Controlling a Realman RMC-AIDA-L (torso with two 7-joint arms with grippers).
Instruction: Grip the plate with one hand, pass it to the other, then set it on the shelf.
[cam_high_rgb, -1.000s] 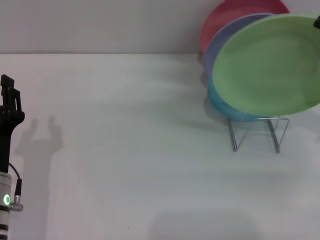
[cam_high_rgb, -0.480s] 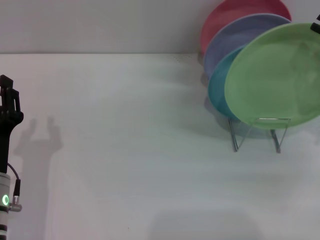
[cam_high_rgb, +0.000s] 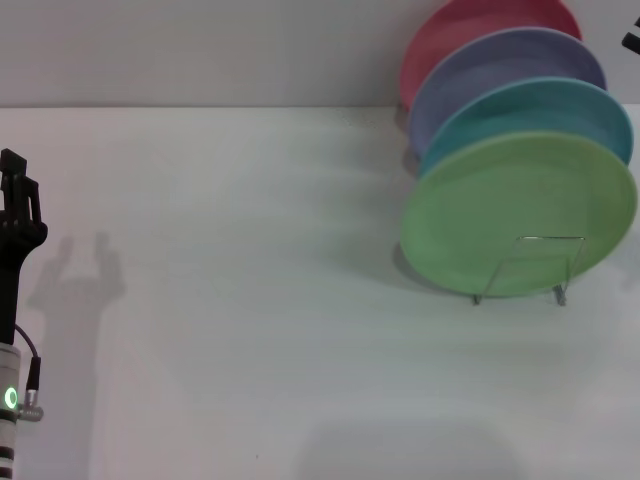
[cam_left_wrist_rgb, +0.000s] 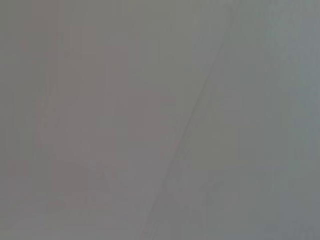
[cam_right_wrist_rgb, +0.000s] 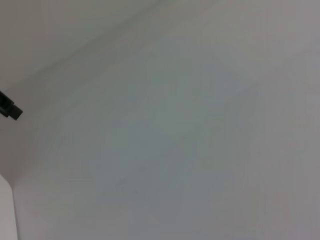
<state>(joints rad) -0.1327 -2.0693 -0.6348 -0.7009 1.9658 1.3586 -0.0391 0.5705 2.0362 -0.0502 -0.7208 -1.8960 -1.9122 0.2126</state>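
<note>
The light green plate (cam_high_rgb: 500, 215) stands on edge in the front slot of the silver wire shelf (cam_high_rgb: 562, 291), leaning back on a teal plate (cam_high_rgb: 545, 105). No gripper touches it. Only a black tip of my right gripper (cam_high_rgb: 632, 42) shows, at the far right edge above the plates and clear of them. My left gripper (cam_high_rgb: 18, 195) stands upright at the far left edge, empty; its shadow on the table shows two spread fingers. The left wrist view shows only blank pale surface; the right one also shows a small black tip at its left edge.
Behind the teal plate, a lavender plate (cam_high_rgb: 500, 65) and a pink plate (cam_high_rgb: 450, 35) stand in the same shelf at the back right. The white table (cam_high_rgb: 250, 330) runs from the shelf to the left arm.
The green plate has dropped out of the right gripper's hold, down and left into the shelf's front slot. The right gripper stays at the upper right edge. The left arm has not moved.
</note>
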